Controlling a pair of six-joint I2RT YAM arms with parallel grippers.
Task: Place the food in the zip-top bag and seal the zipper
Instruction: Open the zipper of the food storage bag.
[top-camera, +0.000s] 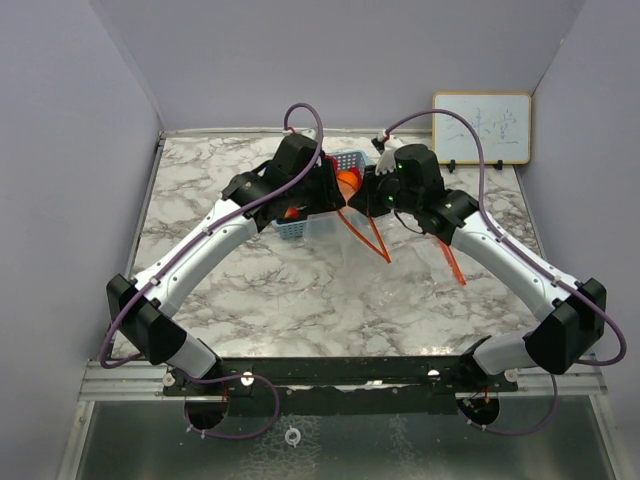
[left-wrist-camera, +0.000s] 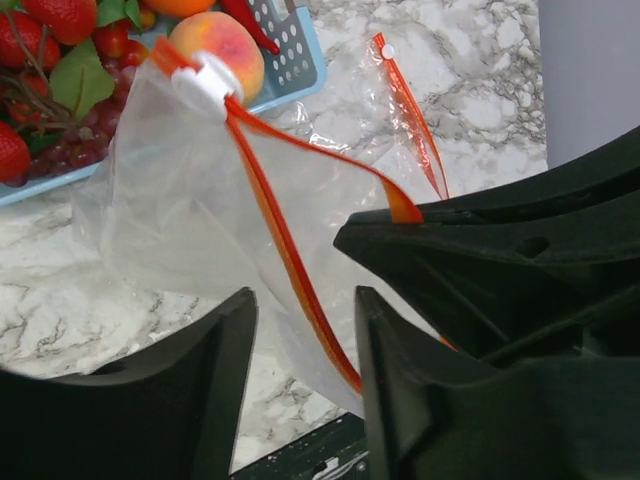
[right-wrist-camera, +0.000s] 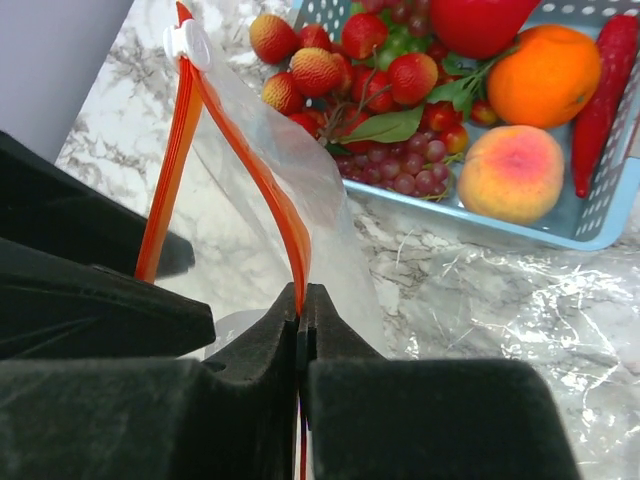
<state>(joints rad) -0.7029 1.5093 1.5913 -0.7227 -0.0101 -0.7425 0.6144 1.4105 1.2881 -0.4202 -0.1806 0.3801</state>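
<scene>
Nothing bagged tbh: the food (right-wrist-camera: 420, 110) was all found in the basket (right-wrist-camera: 600, 235), zip-top bag (left-wrist-camera: 180, 200) unfilled and unsealed. The zipper (left-wrist-camera: 290, 250) was clamped by the right gripper (right-wrist-camera: 302, 300); the left gripper (left-wrist-camera: 305, 300) was seen released.

robot lab cell: plain grey walls (top-camera: 340, 60) boxing marble-top table (top-camera: 300, 300), whiteboard (top-camera: 481, 128) (scribbled) at back, arms (top-camera: 200, 255) bolted to rail (top-camera: 340, 375).

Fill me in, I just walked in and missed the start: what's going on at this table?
The right tool is shut on the orange-red zipper of a clear zip-top bag, which hangs in front of a blue basket. The left tool is open, with the strip's other side running between its fingers. All the food in view lies in the basket. None shows in the bag, and its mouth is unsealed.
</scene>
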